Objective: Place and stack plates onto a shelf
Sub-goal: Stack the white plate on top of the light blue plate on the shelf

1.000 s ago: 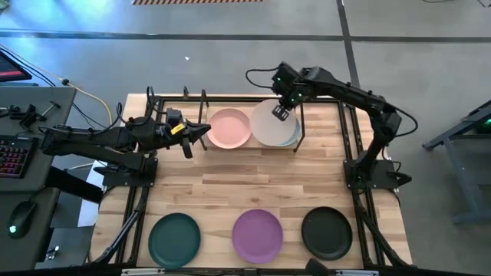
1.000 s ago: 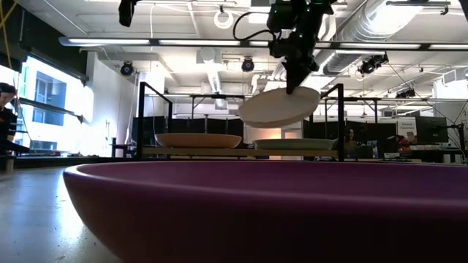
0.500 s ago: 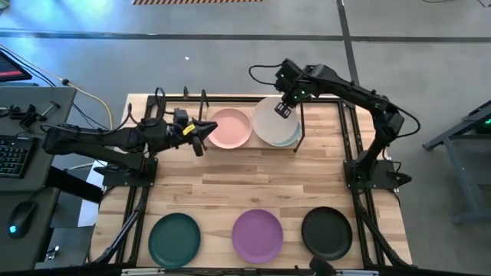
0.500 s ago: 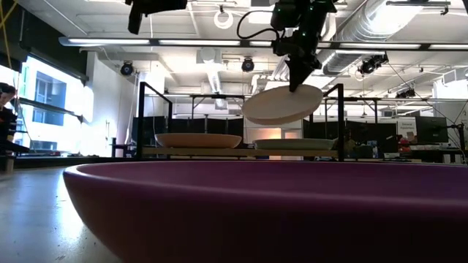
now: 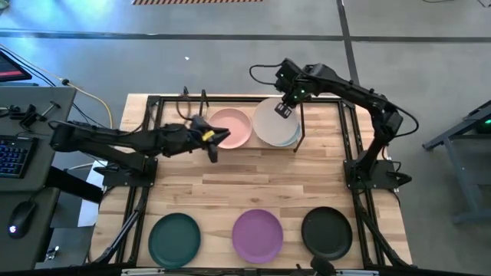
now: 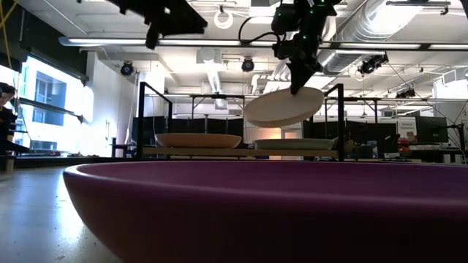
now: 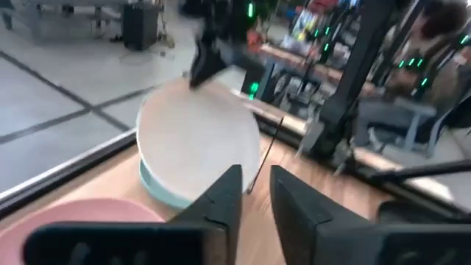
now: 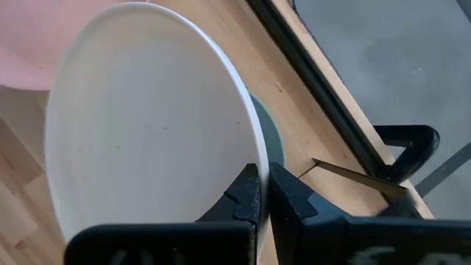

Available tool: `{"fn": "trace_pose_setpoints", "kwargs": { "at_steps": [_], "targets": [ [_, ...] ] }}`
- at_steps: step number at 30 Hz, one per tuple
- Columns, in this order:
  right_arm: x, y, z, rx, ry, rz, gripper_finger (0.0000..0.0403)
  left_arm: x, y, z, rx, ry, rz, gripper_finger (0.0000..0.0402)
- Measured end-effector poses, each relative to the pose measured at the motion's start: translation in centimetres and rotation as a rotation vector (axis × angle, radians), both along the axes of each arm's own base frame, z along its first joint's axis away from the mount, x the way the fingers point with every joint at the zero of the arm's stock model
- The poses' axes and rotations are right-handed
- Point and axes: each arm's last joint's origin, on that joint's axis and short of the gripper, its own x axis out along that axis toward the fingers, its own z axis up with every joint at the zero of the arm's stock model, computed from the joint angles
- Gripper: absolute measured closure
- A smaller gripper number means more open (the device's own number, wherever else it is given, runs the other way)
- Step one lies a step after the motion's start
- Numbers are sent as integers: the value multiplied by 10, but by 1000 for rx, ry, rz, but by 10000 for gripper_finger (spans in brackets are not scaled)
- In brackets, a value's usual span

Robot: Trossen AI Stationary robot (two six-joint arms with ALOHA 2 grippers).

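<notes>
From above, the right claw (image 5: pixel 282 110) is clamped on the far rim of the white plate (image 5: pixel 272 123). This plate hangs over the pale blue-grey plate (image 5: pixel 292 139), which lies on the right half of the shelf (image 5: pixel 301 115) at the far edge of the counter (image 5: pixel 245 192). The left claw is reaching toward the held plate, so I judge the coming move is a handover to it. The pink plate (image 5: pixel 232 128) lies on the left half of the shelf. The left claw (image 5: pixel 218 142) is well above the pink plate, holding nothing. The dark teal plate (image 5: pixel 174 238), purple plate (image 5: pixel 258 232) and black plate (image 5: pixel 327 232) wait along the near edge.

From counter height, the white plate (image 6: pixel 284 107) is tilted and still apart from the blue-grey plate (image 6: pixel 295 145) below it.

In the left wrist view, the left claw (image 7: pixel 255 199) has its fingers a little apart and empty.

In the right wrist view, the right claw (image 8: pixel 263 193) grips the rim of the white plate (image 8: pixel 147 125).

No brand, label or readable writing shows in any view.
</notes>
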Motion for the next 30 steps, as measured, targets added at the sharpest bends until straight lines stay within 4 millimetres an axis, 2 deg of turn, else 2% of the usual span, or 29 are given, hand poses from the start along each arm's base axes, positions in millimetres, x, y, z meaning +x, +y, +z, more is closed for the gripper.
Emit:
{"fn": "trace_pose_setpoints", "kwargs": {
  "at_steps": [9, 14, 20, 25, 30],
  "targets": [
    [-8, 4, 10, 6, -32, 2, 403, 49, 32, -16, -31, 115, 47, 200],
    [-12, 6, 16, 8, -55, -16, 403, 69, 58, -32, -62, 178, 66, 151],
    [-10, 8, 17, 46, -86, -2, 403, 82, 85, -52, -183, 186, 19, 140],
    [-9, 8, 17, 49, -103, -7, 403, 88, 99, -72, -268, 201, 33, 141],
    [-9, 8, 17, 52, -105, -5, 403, 92, 105, -73, -322, 130, 20, 141]
  ]
}}
